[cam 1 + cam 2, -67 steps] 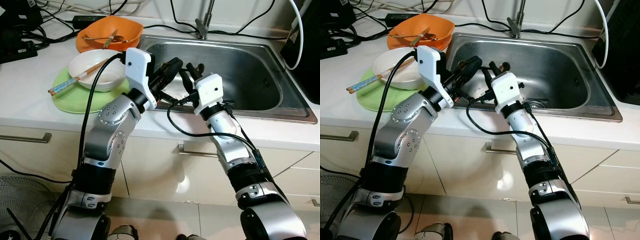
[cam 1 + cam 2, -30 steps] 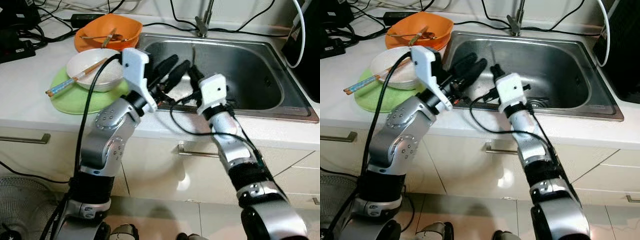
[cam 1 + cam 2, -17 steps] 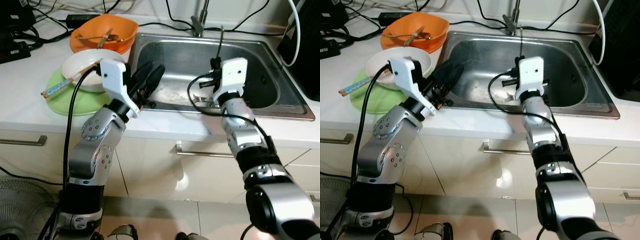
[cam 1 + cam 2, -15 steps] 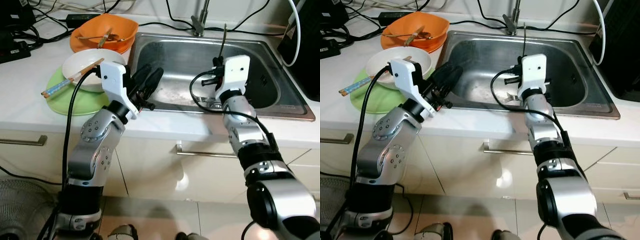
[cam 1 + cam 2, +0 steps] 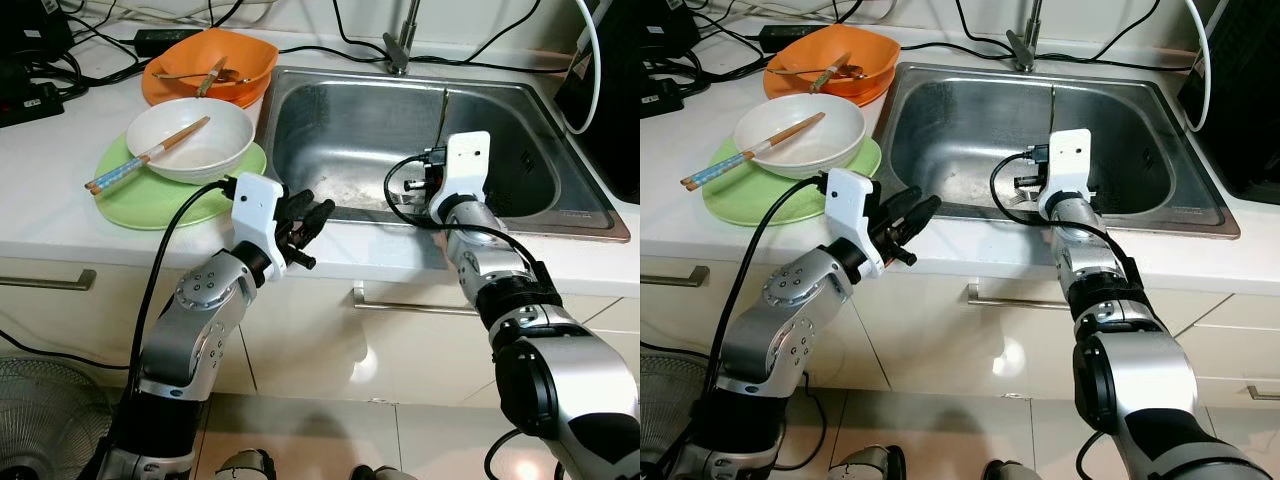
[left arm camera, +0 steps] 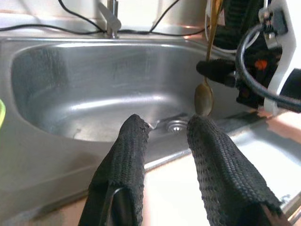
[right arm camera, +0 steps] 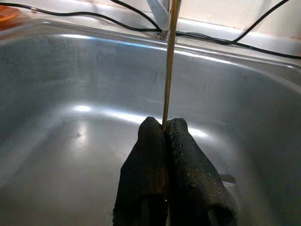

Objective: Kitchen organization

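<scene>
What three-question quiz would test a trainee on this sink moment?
1. True or false: the right gripper is shut on a spoon.
2. What lies across the white bowl? A) fork B) chopsticks C) knife
3. Fill in: the left gripper hovers with its jaws ____.

Key: 1 true: the spoon hangs bowl-down over the sink. 2 B, the chopsticks. 3 open.

A floor fan (image 5: 40, 400) stands on the tiled floor (image 5: 330, 430) at the robot's left, in front of the white cabinet drawers (image 5: 400, 330). Black cables (image 5: 90, 40) and a power adapter (image 5: 175, 38) lie on the counter (image 5: 50, 200) near the wall. A tap (image 5: 405, 40) stands there too.
</scene>
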`<state>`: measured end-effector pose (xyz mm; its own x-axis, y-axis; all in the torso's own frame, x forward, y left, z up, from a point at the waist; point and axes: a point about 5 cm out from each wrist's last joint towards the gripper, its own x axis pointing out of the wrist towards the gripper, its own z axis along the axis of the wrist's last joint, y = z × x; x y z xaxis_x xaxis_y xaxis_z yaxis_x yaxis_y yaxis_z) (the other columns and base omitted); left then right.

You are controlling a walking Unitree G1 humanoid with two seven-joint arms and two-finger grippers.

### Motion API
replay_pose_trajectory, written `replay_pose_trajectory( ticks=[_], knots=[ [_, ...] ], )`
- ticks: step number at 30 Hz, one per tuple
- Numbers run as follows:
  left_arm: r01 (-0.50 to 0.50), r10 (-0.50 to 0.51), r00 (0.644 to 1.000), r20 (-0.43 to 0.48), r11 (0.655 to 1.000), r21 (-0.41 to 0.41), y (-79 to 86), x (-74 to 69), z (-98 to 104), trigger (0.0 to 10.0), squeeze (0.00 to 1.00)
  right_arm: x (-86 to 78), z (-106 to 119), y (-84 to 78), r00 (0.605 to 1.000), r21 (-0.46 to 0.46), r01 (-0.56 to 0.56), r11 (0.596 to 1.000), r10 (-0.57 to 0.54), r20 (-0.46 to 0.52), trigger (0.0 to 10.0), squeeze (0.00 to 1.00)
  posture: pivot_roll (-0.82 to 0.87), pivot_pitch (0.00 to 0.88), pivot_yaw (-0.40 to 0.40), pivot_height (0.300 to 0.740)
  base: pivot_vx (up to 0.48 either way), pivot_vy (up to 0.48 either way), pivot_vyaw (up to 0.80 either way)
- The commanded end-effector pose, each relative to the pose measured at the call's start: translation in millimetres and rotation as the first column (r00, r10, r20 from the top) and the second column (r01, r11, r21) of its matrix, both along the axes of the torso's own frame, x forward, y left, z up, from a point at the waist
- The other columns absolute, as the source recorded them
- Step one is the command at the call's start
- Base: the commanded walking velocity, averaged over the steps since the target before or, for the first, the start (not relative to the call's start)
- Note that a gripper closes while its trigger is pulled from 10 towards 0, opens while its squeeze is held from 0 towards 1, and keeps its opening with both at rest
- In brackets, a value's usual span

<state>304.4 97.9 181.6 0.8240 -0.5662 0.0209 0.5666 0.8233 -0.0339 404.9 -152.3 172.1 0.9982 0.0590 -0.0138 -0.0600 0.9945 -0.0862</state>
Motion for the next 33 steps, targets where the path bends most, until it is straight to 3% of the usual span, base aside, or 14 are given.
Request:
replay_pose_trajectory(
  ticks=[1,10,21,22,23,29,30,32,33],
  knots=[
    [0.017,-0.017,1.000,-0.005,1.000,0.021,-4.4,-2.5,-0.1,10.0,0.00,2.3,3.0,-0.2,1.000,0.021,0.005,1.000,-0.005,-0.021,10.0,0.00,0.16,0.072,-0.053,0.740,0.000,0.000,0.00],
    [0.026,-0.025,0.999,-0.021,0.999,0.031,-7.7,-3.7,-2.0,10.0,0.00,1.0,-10.4,3.2,0.991,0.008,0.006,1.000,-0.005,-0.131,10.0,0.00,0.16,0.064,-0.052,0.740,0.000,0.000,0.00],
    [0.026,-0.025,0.999,-0.035,0.999,0.034,-8.7,-4.6,-3.9,10.0,0.00,2.8,-8.7,6.0,0.985,0.006,-0.002,1.000,0.003,-0.170,10.0,0.00,0.17,0.061,-0.056,0.740,0.000,0.000,0.00],
    [0.025,-0.024,0.999,-0.036,0.999,0.034,-8.4,-4.6,-4.0,10.0,0.00,2.8,-8.7,6.1,0.985,0.006,-0.003,1.000,0.004,-0.171,10.0,0.31,0.17,0.061,-0.056,0.740,0.000,0.000,0.00],
    [0.024,-0.023,0.999,-0.038,0.999,0.035,-7.9,-4.6,-4.1,10.0,0.00,2.9,-8.7,6.5,0.985,0.005,-0.006,1.000,0.007,-0.174,10.0,1.00,0.17,0.061,-0.057,0.740,0.000,0.000,0.00],
    [0.023,-0.021,0.999,-0.042,0.999,0.036,-7.5,-4.9,-4.5,10.0,0.00,3.1,-8.2,7.4,0.985,0.007,-0.010,1.000,0.011,-0.174,10.0,1.00,0.17,0.063,-0.057,0.740,0.000,0.000,0.00],
    [0.023,-0.022,0.999,-0.043,0.999,0.037,-7.5,-5.0,-4.5,10.0,0.00,3.3,-7.2,7.7,0.986,0.003,-0.012,1.000,0.013,-0.167,10.0,0.67,0.17,0.063,-0.057,0.740,0.000,0.000,0.00],
    [0.023,-0.022,0.999,-0.044,0.999,0.037,-7.5,-5.1,-4.5,10.0,0.00,3.5,-6.4,8.0,0.987,0.001,-0.014,1.000,0.014,-0.162,10.0,0.67,0.17,0.065,-0.057,0.740,0.000,0.000,0.00],
    [0.025,-0.023,0.999,-0.045,0.999,0.037,-7.8,-5.4,-4.8,10.0,0.00,3.7,-5.8,8.3,0.987,-0.006,-0.016,1.000,0.015,-0.159,10.0,0.00,0.17,0.066,-0.057,0.740,0.000,0.000,0.00]
  ],
)
